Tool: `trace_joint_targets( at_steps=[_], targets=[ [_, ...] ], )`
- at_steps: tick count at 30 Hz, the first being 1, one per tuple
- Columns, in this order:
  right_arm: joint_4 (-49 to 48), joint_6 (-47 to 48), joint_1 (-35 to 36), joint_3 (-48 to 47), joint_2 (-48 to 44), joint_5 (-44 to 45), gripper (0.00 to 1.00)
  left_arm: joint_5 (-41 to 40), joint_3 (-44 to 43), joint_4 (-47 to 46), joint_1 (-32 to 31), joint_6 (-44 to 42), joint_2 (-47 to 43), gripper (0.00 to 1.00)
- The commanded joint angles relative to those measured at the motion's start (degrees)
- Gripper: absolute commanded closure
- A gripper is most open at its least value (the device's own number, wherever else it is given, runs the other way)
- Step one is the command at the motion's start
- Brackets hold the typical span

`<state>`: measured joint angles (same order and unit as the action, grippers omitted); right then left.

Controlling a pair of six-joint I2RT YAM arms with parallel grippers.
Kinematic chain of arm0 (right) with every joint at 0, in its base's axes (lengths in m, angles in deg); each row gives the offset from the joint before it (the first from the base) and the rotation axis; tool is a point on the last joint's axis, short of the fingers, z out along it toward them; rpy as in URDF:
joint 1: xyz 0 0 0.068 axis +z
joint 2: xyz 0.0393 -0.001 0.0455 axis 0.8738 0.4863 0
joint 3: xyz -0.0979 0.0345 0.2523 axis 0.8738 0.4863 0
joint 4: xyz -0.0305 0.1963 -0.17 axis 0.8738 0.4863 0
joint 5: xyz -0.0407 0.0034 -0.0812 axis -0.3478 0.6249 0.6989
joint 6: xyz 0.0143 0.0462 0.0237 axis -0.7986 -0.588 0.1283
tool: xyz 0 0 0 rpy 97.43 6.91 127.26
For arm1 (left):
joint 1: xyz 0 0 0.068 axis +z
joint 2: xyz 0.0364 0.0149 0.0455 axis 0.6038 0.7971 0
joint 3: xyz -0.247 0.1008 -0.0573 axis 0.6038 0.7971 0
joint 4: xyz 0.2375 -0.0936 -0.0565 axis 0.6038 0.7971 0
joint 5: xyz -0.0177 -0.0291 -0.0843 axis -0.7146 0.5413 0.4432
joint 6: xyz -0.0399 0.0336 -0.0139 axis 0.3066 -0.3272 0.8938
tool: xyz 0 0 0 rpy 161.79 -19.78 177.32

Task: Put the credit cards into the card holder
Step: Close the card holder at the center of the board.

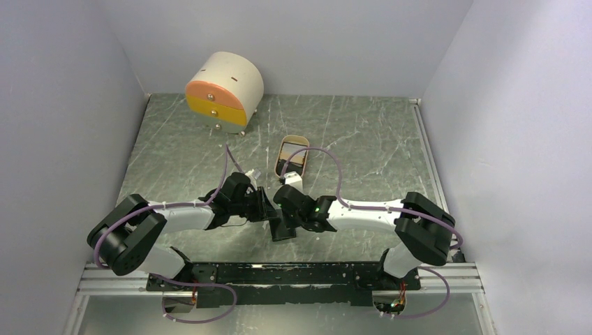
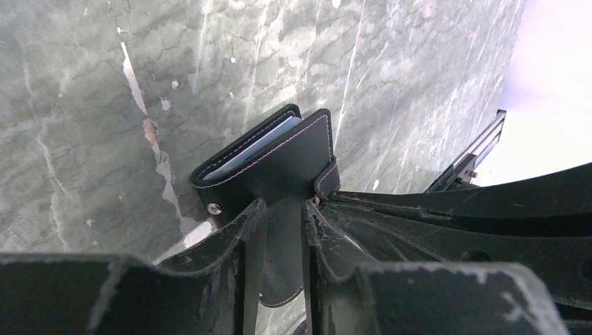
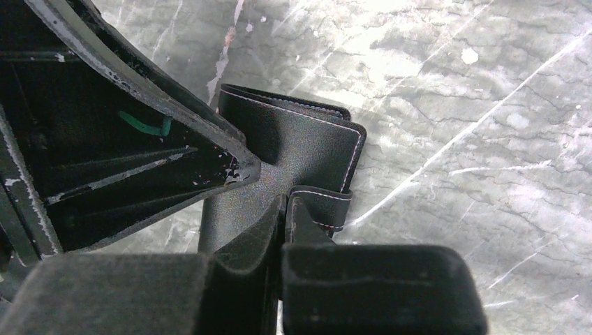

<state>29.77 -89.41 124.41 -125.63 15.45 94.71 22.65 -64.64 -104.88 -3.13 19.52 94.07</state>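
The black card holder [image 2: 279, 153] is held folded just above the table, between both grippers at the table's middle. Light card edges and the blue inner face [image 2: 255, 144] show in its open side. Its snap tab [image 3: 324, 206] wraps over one edge and hangs loose. A metal stud [image 2: 214, 208] shows on the lower corner. My left gripper [image 2: 279, 209] has its jaws part open at the holder's lower flap. My right gripper [image 3: 285, 206] is shut on the holder's cover beside the tab. In the top view the two grippers [image 1: 269, 209] [image 1: 285, 222] meet and partly hide the holder. No loose cards show.
A tan oval tray [image 1: 293, 155] lies behind the grippers with something dark in it. A round cream drawer box [image 1: 223, 89] with orange and yellow fronts stands at the back left. Walls close in the table on three sides.
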Motion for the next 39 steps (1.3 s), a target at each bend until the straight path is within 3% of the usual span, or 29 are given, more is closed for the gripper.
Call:
trace_joint_targets(
  at_steps=[1,39],
  targets=[
    [-0.7,-0.2,1.0,-0.4,1.5,-1.9,1.0,1.9,1.1,0.4,-0.3,0.0,0.3,0.7],
    [6.8,3.1,3.3,-6.0,4.3,0.2,1.0,1.7,1.9,-0.8,-0.5,0.5,0.3,0.71]
  ],
)
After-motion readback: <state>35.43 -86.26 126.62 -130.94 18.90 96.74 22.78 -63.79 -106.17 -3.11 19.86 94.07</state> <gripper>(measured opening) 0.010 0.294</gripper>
